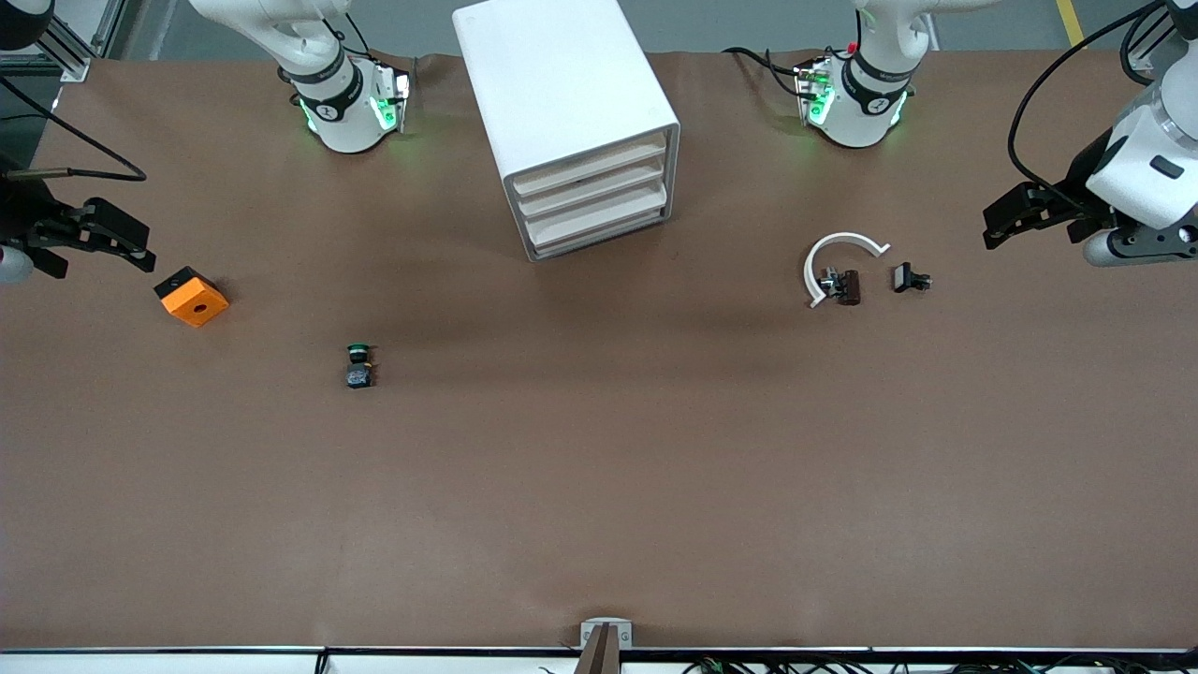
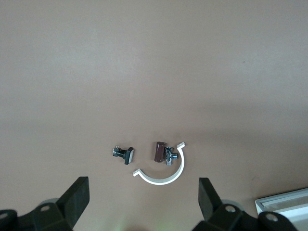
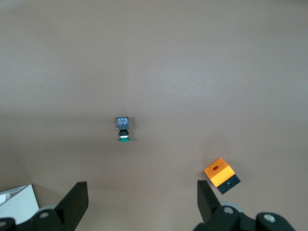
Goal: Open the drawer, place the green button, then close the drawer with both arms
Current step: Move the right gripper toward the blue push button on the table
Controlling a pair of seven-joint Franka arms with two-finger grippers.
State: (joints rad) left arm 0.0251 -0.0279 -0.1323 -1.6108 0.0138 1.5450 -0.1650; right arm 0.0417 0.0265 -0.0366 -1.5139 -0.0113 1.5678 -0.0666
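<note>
A white boxy cabinet (image 1: 566,112) has its lowest cream-fronted drawer (image 1: 599,236) closed, the green-capped button (image 1: 358,366) lying nearer the camera, while the left gripper (image 1: 1006,223) and right gripper (image 1: 122,245) hover released at the table's ends.

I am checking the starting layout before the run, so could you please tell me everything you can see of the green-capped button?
The button is a tiny part with a round green cap at one end and a dark black-blue body, bluish on its end face in the right wrist view. It looks like moulded plastic. It lies on its side on the bare brown table, cap toward the robots' bases. It sits nearer the front camera than the cabinet, toward the right arm's end. Nothing touches it but the table.
</note>
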